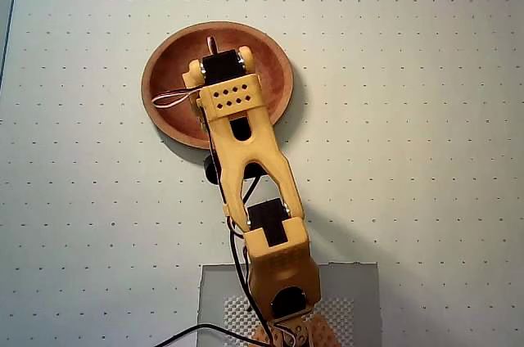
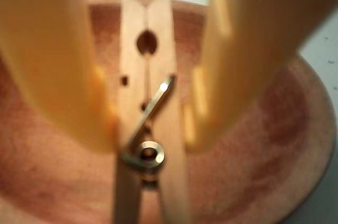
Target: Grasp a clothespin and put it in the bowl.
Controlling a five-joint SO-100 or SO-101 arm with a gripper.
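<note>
Holding the pin (image 2: 147, 129) over the bowl (image 2: 274, 129) — my gripper (image 2: 148, 139) clamped on it.
At frame centre, wrist view; release step, I judge — next, part the fingers (image 2: 53, 76).

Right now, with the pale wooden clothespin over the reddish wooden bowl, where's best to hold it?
Across its middle beside the metal spring, one finger of the yellow claw on each long outer edge, approaching square to its length. The pale wooden clothespin is slim and straight-sided there, and pressing by the pivot likely won't spring it open. The wrist view shows it held so.
</note>
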